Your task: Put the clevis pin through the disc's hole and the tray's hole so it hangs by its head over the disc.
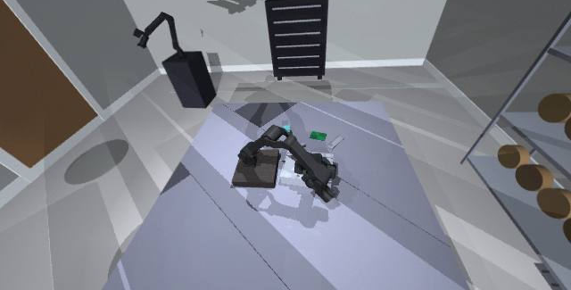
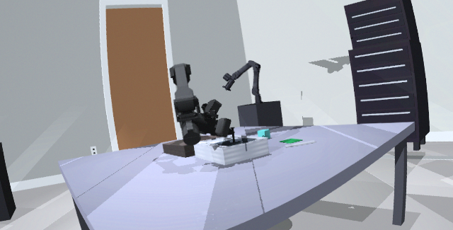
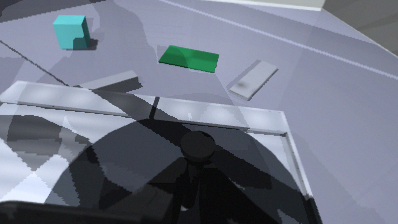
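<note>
Can't see the pin (image 2: 232, 128) (image 3: 198, 146) from above, behind the arm (image 1: 312, 162) (image 2: 182, 81). Can't find either hole, in the disc (image 2: 244, 141) (image 3: 115, 157) or tray (image 1: 287, 182) (image 2: 244, 154) (image 3: 222, 116). Too dark to tell where the fingers touch the pin. Cut off low in the wrist view: disc, tray and fingers. Cut off up high from above: the drawer tower (image 1: 296, 37) (image 2: 380, 60).

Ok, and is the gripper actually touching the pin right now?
Touching: the wrist view shows the gripper with its fingers closed around the pin's shank, just below the pin's round head.
</note>
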Robot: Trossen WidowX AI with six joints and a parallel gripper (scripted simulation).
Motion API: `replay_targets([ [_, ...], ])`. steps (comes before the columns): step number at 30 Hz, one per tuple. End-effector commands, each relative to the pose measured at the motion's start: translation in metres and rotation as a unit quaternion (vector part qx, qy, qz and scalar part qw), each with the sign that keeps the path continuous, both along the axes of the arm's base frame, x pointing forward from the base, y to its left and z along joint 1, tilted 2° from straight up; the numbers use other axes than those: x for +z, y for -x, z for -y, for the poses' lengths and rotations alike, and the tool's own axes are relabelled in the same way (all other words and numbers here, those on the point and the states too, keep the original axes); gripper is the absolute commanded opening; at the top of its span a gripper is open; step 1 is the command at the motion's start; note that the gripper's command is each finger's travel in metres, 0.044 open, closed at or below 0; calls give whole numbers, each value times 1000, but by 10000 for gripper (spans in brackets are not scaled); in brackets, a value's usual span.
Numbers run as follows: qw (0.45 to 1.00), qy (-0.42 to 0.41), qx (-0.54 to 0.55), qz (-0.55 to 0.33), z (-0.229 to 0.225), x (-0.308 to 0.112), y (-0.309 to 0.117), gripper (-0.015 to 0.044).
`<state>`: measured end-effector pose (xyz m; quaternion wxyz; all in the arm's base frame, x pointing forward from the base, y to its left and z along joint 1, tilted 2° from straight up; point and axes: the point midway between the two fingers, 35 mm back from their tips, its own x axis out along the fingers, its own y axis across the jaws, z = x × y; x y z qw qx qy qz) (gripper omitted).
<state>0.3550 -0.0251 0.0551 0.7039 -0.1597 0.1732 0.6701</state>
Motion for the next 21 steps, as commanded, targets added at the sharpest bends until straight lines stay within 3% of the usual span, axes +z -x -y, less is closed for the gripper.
replay_targets([
  [1, 1000, 4, 0, 0, -1, 0, 1, 0],
  [21, 1000, -2, 1, 15, -1, -1, 3, 0],
])
